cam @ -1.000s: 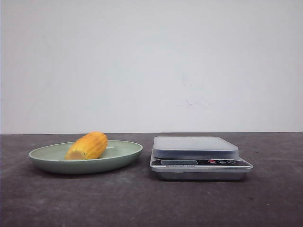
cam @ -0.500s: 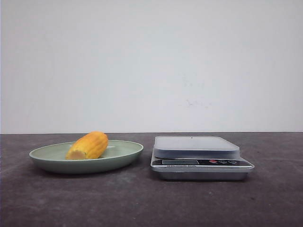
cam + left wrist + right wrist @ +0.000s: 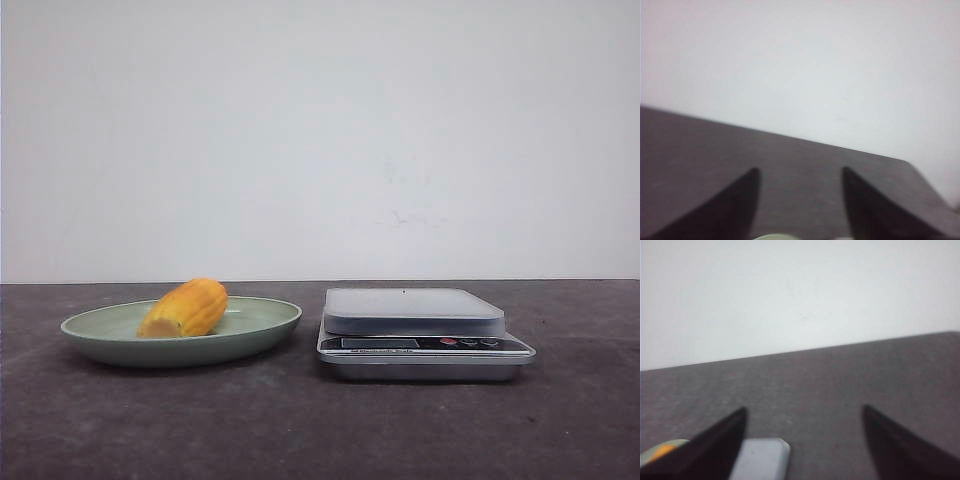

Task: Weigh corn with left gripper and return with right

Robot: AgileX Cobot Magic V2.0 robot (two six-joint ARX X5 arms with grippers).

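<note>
So the corn (image 3: 186,308) is just lying on its side in the green plate (image 3: 255,335), paler cut end toward the camera, over on the left part of the dark table (image 3: 300,430). Right next to the plate, not touching it, sits the kitchen scale (image 3: 420,335) with nothing on its platform, display and buttons facing front. Neither arm shows up in the front view at all. From the left wrist camera, the left gripper (image 3: 800,172) has its two dark fingers spread wide with only tabletop between them, and a tiny sliver of the plate rim (image 3: 772,236) peeks in at the edge of the frame. The right gripper (image 3: 804,410) is spread wide too, holding nothing; near one finger you can see a corner of the scale (image 3: 762,457) and a bit of orange corn (image 3: 662,452) on the plate edge.
</note>
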